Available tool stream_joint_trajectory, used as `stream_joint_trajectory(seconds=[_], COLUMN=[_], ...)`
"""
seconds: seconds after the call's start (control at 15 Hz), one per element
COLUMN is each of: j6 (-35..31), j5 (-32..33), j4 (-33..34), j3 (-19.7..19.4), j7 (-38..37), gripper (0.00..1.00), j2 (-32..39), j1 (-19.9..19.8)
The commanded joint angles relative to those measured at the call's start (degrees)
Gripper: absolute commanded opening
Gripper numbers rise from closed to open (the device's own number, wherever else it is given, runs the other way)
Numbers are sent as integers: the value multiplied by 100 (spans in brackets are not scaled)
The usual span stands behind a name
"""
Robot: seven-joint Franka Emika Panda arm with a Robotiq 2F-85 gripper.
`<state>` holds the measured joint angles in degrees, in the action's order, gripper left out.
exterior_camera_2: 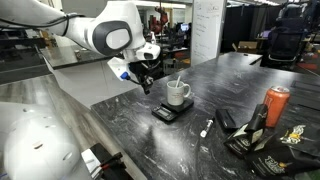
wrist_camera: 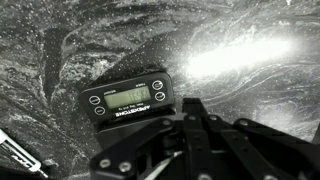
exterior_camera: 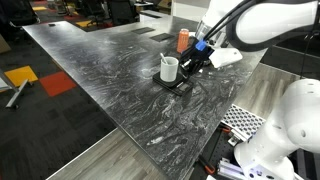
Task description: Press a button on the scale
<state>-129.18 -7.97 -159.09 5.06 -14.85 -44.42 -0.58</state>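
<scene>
The scale [exterior_camera: 174,85] is a small flat black slab on the dark marbled table, with a white cup [exterior_camera: 170,68] standing on it. It also shows in an exterior view [exterior_camera_2: 163,114] under the cup [exterior_camera_2: 178,93]. In the wrist view its front panel [wrist_camera: 128,98] shows a lit display and round buttons at both ends. My gripper [wrist_camera: 193,106] is shut and empty, its tip just right of the panel and slightly above it. In both exterior views the gripper [exterior_camera: 188,66] [exterior_camera_2: 146,84] hangs close beside the scale's edge.
An orange can [exterior_camera: 183,40] stands behind the cup. In an exterior view an orange can [exterior_camera_2: 276,105], black pouches [exterior_camera_2: 255,140] and a small white item [exterior_camera_2: 205,127] lie to the right of the scale. The table edge [exterior_camera: 120,125] is near.
</scene>
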Motion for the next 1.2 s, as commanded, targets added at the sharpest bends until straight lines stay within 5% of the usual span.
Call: stream_joint_trajectory(seconds=[0.0,1.13], j6=[-138,-889], j5=[169,195], j4=[7,6], j3=[58,-109], j7=[-145,-112], gripper=[0,0], j2=[417,1535], j1=[-229,-218])
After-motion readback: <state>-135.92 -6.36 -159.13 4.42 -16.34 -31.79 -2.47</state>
